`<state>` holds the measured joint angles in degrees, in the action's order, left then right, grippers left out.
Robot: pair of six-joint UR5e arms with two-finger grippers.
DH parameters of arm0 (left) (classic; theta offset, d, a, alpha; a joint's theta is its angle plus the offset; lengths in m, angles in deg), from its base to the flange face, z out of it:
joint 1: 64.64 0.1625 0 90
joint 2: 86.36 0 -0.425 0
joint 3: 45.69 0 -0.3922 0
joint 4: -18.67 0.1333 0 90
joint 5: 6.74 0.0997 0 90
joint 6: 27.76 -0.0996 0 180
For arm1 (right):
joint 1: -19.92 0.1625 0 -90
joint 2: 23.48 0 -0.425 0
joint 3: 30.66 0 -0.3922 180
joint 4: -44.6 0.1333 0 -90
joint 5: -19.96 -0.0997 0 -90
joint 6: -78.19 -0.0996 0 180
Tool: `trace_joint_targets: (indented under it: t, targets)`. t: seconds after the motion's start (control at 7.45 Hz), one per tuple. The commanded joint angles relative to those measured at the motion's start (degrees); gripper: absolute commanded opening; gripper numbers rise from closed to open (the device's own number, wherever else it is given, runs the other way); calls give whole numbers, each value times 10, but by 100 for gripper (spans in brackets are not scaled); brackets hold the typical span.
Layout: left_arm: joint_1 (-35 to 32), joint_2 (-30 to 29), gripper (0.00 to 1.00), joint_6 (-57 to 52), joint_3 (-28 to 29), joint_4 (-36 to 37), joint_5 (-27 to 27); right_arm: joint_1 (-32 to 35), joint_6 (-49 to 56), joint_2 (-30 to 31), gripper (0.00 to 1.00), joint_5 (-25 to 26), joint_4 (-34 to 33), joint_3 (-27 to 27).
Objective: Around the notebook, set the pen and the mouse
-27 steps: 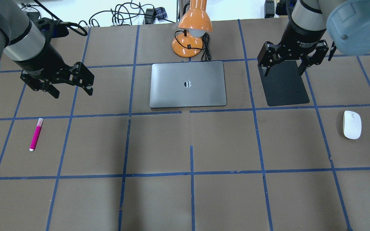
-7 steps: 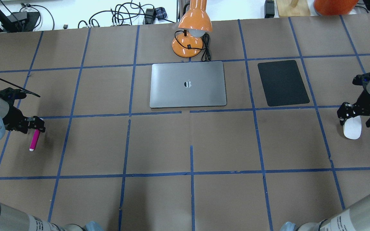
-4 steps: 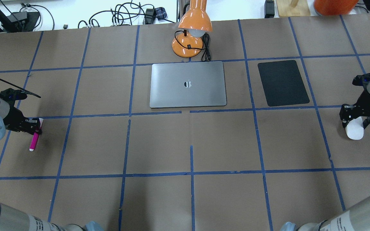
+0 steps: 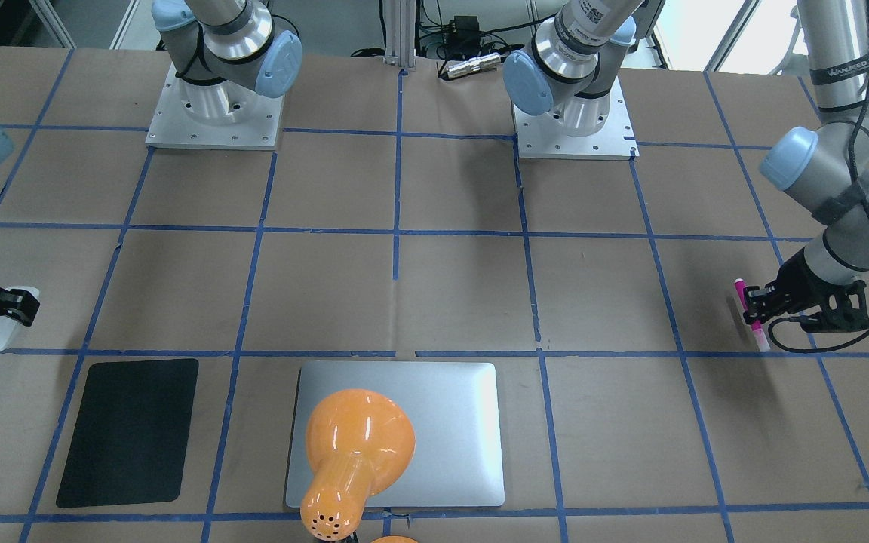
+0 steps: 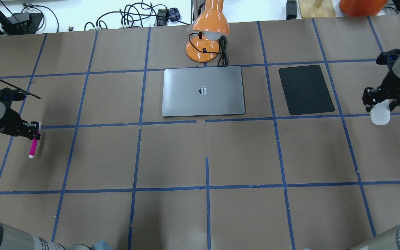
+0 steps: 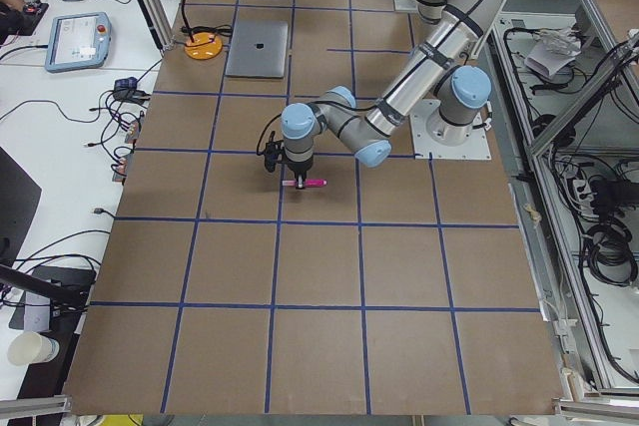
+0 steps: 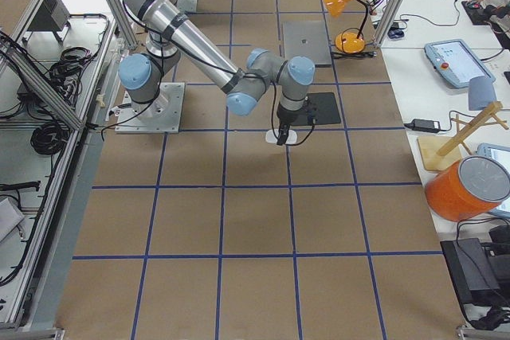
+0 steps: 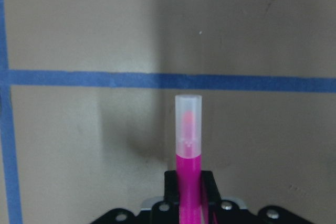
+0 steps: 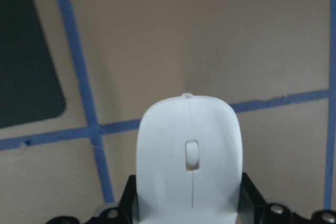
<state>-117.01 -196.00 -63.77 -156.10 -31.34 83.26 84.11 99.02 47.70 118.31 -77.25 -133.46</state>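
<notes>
At opposite ends of the bench [image 5: 207, 152], our left end effector [image 5: 35, 133] grips the pen [image 5: 32, 148] and our right end effector [image 5: 380, 102] the mouse [image 5: 380, 115], held aloft.

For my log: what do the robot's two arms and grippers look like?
Both arms: silver-grey tubes with pale blue round joint caps, on square metal base plates. The left gripper and right gripper are black, two-fingered. A thin black cable loops off the left wrist. Dark lettering on the left arm's tube.
</notes>
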Motion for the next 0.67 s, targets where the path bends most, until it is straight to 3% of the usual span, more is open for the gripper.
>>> trace_joint_targets:
  t: [0.0, 0.13, 0.27, 0.54]
  targets:
    - [-42, 25, 0, 92, 70, -99, 3, 58, -4, -64, 19, -106, 19, 71]
    - [-70, 34, 0, 184, 88, -118, 27, 98, -4, -112, 19, -113, 19, 125]
    - [-103, 46, 0, 231, 92, -134, 42, 139, -25, -138, 19, -75, 44, 179]
    - [-173, 58, 0, 381, 93, -143, 43, 154, -50, -174, 19, -59, 56, 193]
